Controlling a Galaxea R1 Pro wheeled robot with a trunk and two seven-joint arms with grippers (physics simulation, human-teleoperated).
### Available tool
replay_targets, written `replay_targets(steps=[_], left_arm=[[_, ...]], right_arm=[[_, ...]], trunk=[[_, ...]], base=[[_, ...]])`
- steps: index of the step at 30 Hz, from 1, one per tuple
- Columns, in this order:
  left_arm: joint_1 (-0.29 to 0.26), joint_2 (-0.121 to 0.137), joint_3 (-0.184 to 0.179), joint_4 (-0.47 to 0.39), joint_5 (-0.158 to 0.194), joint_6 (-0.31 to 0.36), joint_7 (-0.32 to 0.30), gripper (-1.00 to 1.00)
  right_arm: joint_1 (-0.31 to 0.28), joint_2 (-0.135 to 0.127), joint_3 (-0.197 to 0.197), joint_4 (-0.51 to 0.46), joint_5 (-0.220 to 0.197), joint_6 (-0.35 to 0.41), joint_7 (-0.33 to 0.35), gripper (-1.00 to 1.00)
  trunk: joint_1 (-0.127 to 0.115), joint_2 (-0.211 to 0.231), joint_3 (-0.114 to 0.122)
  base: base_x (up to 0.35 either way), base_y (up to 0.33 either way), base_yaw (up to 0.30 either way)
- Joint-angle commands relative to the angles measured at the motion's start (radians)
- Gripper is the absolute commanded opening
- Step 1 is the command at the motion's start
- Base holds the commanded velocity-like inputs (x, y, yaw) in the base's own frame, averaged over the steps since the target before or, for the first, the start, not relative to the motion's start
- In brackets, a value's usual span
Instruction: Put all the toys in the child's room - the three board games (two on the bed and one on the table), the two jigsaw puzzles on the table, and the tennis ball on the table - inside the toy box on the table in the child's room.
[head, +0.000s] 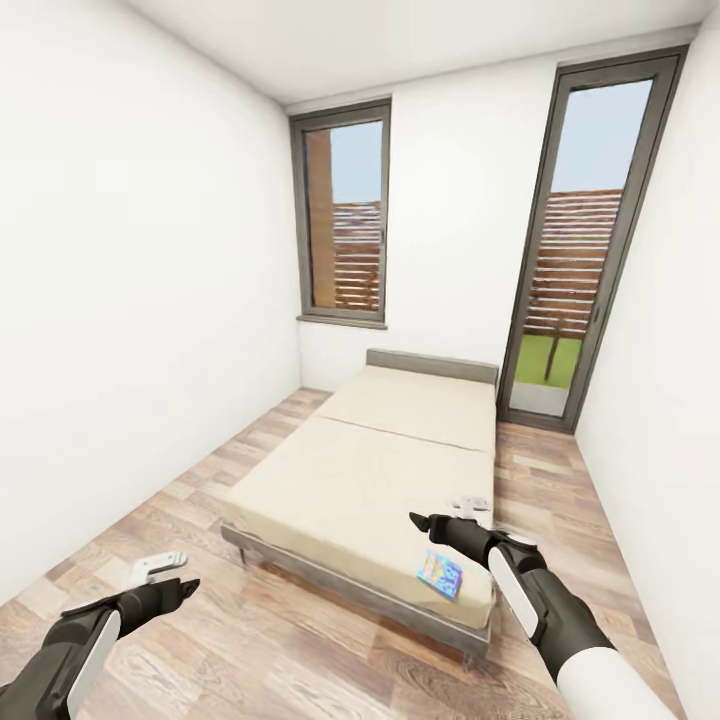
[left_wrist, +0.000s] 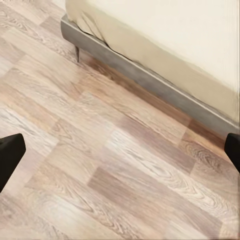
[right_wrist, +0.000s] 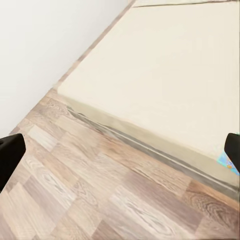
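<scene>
A bedroom floor (head: 300, 620) is shown; one game (head: 440, 573) is seen at the bed's (head: 370, 470) corner, unpicked. Both grippers (head: 165, 572) (head: 445, 520) are spread, empty.

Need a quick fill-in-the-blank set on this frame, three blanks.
The board game lies on the ___, near its foot corner.
The left gripper hangs over the wooden ___.
Both grippers are ___; the right gripper holds nothing.

Missing: bed; floor; open
</scene>
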Motion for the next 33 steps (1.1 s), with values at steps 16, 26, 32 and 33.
replay_targets(steps=[16,26,32,33], left_arm=[[0.000,0.000,0.002,-0.001,0.006,0.007,-0.002,1.00],[0.000,0.000,0.001,-0.001,0.006,0.007,-0.002,1.00],[0.000,0.000,0.001,-0.001,0.006,0.007,-0.002,1.00],[0.000,0.000,0.001,-0.001,0.006,0.007,-0.002,1.00]], right_arm=[[0.000,0.000,0.002,0.000,-0.006,0.004,-0.002,1.00],[0.000,0.001,0.002,0.001,-0.006,0.004,-0.002,1.00],[0.000,0.001,0.002,0.001,-0.006,0.004,-0.002,1.00],[0.000,0.001,0.002,0.001,-0.006,0.004,-0.002,1.00]], trunk=[[0.000,-0.001,0.000],[0.000,-0.001,0.000],[0.000,-0.001,0.000],[0.000,-0.001,0.000]], base=[[0.000,0.000,-0.278],[0.000,0.000,-0.278],[0.000,0.000,-0.278],[0.000,0.000,-0.278]])
